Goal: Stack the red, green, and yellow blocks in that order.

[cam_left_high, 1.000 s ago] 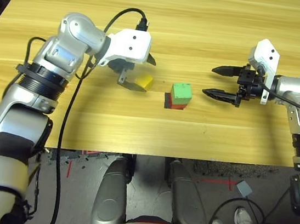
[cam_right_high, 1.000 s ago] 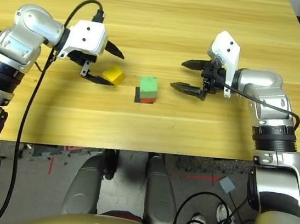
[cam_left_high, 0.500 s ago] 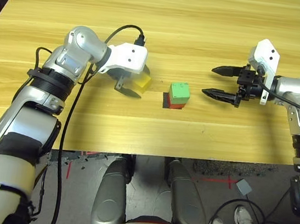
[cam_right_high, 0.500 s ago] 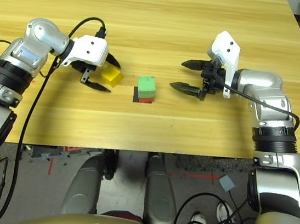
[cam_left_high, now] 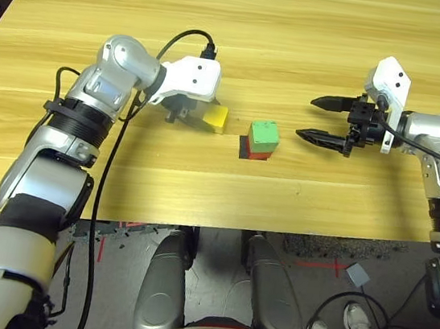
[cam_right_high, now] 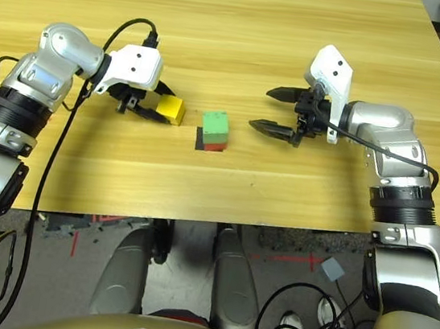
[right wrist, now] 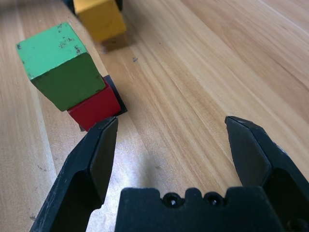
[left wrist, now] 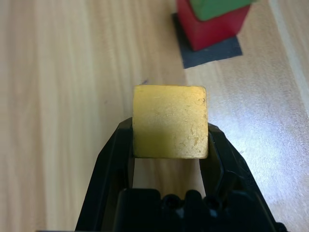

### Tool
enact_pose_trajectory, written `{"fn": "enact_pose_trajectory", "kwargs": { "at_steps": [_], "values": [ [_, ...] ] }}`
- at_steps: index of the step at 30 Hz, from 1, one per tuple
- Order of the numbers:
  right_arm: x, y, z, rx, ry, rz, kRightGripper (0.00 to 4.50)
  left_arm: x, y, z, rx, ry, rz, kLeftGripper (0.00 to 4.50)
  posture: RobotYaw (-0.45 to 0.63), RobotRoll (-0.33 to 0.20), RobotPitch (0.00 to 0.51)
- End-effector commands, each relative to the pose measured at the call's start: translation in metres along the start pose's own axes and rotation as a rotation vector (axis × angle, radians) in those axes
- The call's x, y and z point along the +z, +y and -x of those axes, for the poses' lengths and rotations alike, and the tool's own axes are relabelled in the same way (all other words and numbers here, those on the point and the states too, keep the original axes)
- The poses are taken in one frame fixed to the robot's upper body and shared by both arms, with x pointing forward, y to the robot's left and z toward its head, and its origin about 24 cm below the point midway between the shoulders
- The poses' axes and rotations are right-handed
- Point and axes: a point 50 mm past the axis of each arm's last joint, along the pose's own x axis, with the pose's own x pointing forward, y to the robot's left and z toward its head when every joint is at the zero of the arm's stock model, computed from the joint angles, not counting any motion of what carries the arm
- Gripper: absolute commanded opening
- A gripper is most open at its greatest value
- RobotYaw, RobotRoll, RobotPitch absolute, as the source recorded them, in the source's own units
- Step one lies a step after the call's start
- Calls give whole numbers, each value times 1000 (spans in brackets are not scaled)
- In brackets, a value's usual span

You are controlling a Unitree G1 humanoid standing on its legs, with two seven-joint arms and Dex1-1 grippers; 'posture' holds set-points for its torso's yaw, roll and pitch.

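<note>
Green block (cam_left_high: 264, 135) sits on red block (cam_left_high: 259, 153) at mid-tabletop (cam_left_high: 303, 29). Just to its left, the left tool (left wrist: 169, 145) clamps the yellow block (cam_left_high: 215, 118). The right tool (cam_left_high: 323, 120) hovers to the right, fingers wide, empty. Final step: yellow likely needs lifting and centring over green before release.

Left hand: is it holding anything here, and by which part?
The left hand holds the yellow block, its two fingers pressed against opposite side faces. The right hand is open and holds nothing.
</note>
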Motion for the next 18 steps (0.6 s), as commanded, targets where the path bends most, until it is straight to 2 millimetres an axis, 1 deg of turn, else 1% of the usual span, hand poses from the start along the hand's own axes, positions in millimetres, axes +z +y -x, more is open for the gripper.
{"fn": "enact_pose_trajectory", "kwargs": {
  "at_steps": [1,3,5,8,11,14,18],
  "values": [
    [-5,3,-1,15,3,-8,4500,10,4,21,48,28,72,2004,75,-14,270],
    [-6,3,-2,17,2,-13,4500,18,5,32,72,41,136,2004,83,-11,271],
    [-8,3,-2,19,3,-17,4500,28,6,37,82,35,185,2004,92,-5,272],
    [-11,4,-4,22,5,-25,4500,48,4,41,83,8,257,2004,92,-5,272],
    [-12,5,-5,25,5,-30,4500,64,-1,37,63,-34,306,2004,109,5,272],
    [-14,5,-6,25,6,-34,4500,79,-9,28,33,-66,324,2004,110,8,271],
    [-17,8,-7,26,4,-43,4500,89,-19,16,2,-89,332,2004,107,7,271]
  ]
}}
